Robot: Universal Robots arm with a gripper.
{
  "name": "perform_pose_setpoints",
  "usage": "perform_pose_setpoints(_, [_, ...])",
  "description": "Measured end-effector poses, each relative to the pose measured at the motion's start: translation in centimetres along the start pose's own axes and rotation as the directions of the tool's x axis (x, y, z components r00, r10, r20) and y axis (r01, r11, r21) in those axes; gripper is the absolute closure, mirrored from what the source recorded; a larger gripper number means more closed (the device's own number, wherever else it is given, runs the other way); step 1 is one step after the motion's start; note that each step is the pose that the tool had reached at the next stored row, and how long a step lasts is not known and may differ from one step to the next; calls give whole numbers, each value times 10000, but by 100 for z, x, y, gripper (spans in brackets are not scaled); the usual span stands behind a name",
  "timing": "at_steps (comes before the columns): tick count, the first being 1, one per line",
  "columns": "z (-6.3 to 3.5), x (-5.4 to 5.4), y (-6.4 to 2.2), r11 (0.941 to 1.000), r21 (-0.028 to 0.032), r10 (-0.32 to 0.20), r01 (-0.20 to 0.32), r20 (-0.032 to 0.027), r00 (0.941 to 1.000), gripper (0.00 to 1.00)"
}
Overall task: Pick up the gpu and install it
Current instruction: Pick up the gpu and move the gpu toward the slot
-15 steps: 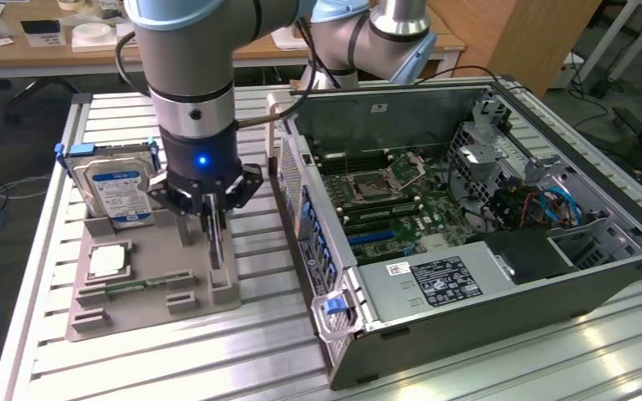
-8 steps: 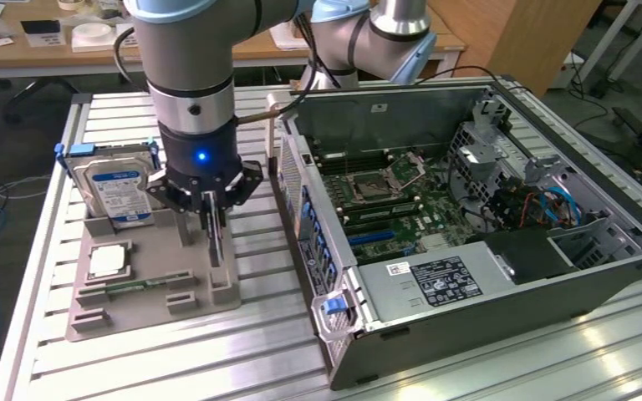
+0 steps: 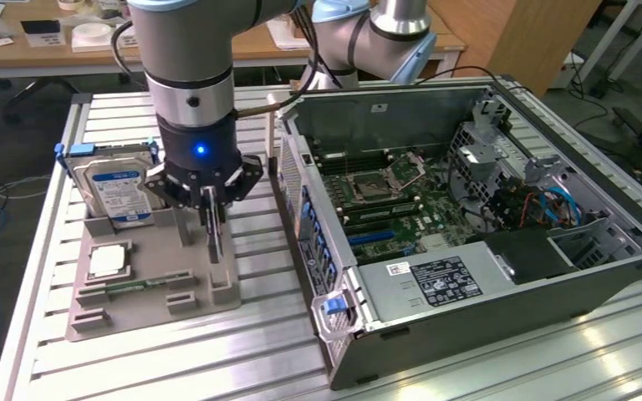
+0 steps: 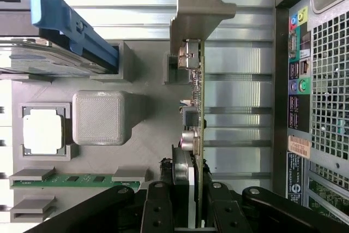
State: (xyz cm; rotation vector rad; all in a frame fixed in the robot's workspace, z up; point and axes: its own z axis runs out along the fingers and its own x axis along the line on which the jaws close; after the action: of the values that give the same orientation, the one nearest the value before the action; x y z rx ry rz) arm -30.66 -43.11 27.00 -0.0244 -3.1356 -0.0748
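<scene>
The gpu [image 3: 215, 247] is black with a pale grey bracket. The hard drive [image 3: 120, 189] has a blue-and-white label. The gripper [image 3: 211, 219] is black and the ribbed counter [image 3: 131, 372] silver.

The surface [image 3: 131, 368] is seen obliquely from above in the exterior view; tray [image 3: 148, 251] and case [image 3: 522, 309] are shared with the close, downward-facing wrist view.
</scene>
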Motion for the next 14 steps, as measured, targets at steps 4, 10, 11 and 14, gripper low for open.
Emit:
perform_pose_setpoints(4, [-71,1,3,10000,1,1,-1,-1,10000,72])
perform_pose_setpoints(10, [-164,1,8,10000,0,1,-1,-1,10000,72])
perform_pose_setpoints(11, [-181,1,9,10000,1,1,-1,-1,10000,72])
perform_pose_setpoints(14, [-222,1,11,10000,0,1,-1,-1,10000,72])
